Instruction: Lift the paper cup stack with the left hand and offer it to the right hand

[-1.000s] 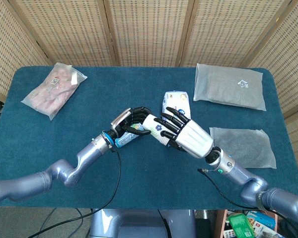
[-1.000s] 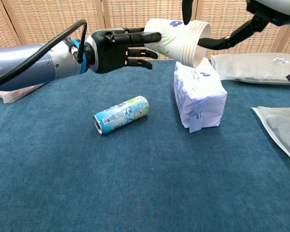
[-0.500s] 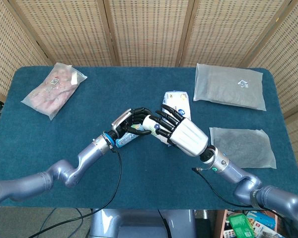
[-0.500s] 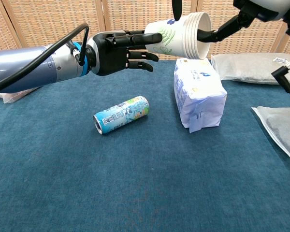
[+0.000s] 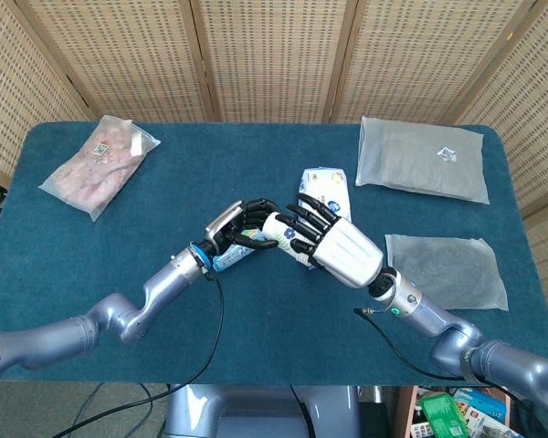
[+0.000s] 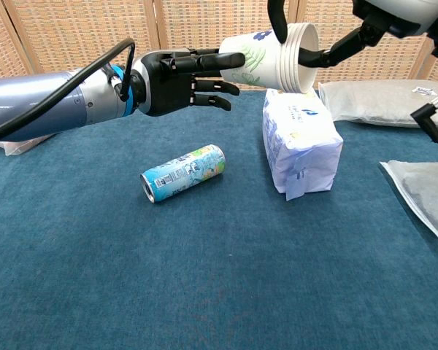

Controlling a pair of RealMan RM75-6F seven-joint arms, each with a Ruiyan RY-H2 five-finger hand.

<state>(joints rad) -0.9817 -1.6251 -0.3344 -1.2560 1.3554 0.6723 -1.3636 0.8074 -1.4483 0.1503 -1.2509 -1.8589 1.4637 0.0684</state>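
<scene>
Over the table's middle, both arms meet in the air. Left arm reaches in from the left side, forearm roughly level, left hand (image 6: 177, 76) raised above the blue cloth with its black fingers (image 6: 204, 57) stretched out toward the right. Those fingers lie along the base end of the paper cup stack (image 6: 274, 60); the upper ones touch its wall, lower ones spread just under it. Hold looks light, fingertip contact only.

Cup stack lies on its side in mid-air, base toward the left hand, open rims toward the right. It hangs above the white tissue pack (image 6: 299, 143), clear of it.

Right hand (image 5: 333, 243) comes in from the right, white back of hand up in the head view, dark fingers fanned over the cups. In the chest view one finger curls over the top of the rim and another runs along the open mouth. Can't tell whether it has a firm grip; it's touching the rim end.

Below, on the cloth: drink can (image 6: 182, 173) on its side, left of the tissue pack and under the left hand.
</scene>
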